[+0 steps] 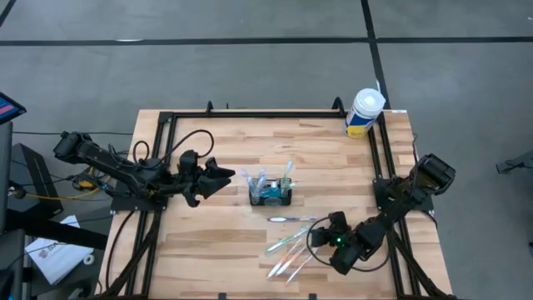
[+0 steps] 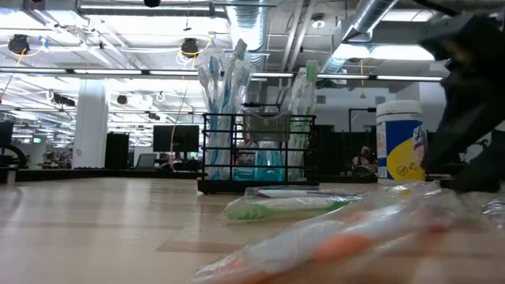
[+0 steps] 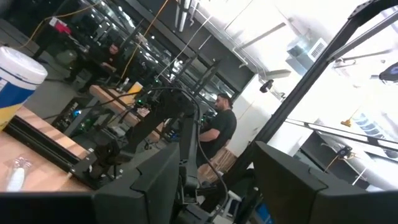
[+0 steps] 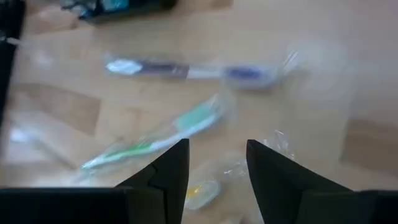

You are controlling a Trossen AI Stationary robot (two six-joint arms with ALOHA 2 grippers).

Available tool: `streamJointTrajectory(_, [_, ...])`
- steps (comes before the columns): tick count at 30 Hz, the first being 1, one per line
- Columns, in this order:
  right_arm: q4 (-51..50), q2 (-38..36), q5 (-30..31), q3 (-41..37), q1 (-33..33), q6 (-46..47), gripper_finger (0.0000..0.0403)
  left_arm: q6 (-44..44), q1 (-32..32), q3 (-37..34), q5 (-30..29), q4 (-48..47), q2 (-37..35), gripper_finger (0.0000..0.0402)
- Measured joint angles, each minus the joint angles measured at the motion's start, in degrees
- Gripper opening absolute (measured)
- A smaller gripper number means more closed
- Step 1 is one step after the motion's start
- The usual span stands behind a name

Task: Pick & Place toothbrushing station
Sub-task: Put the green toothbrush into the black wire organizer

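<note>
Wooden tabletop point(image 1: 225, 242), edged by a black rail frame point(image 1: 275, 115), carries the whole job, and it looks partly done. The right claw point(image 4: 216, 163) hangs low with its fingers apart and nothing between them, over a wrapped brush with a yellow-orange tint point(image 4: 202, 193). Just beyond its tips lies a green wrapped toothbrush point(image 4: 158, 137), and past that a dark-handled one point(image 4: 186, 70). Farther out again stands the black wire caddy point(image 1: 271, 195), already holding several upright brushes. By my count at least three or four wrapped brushes are left loose on the wood.

Only flat-lying brushes lie between this claw and the caddy, so the carry looks unobstructed; the frame rail on the claw's outer side is close. On the caddy's far side the left claw point(image 1: 215, 178) waits, fingers apart and empty. A white tub point(image 1: 364, 112) sits well away at the back corner.
</note>
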Motion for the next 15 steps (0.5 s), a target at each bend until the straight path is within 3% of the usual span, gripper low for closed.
streamJointTrajectory(6, [-7.39, 0.02, -1.53, -0.04, -0.1, 1.04, 0.0151, -1.6, -0.01, 0.0, 1.42, -0.24, 0.0, 0.0198])
streamJointTrajectory(15, [-2.54, -0.58, 3.77, -0.63, -2.29, 0.94, 0.0156, -4.34, 0.0, 0.0, 3.03, -0.45, 0.0, 0.0198])
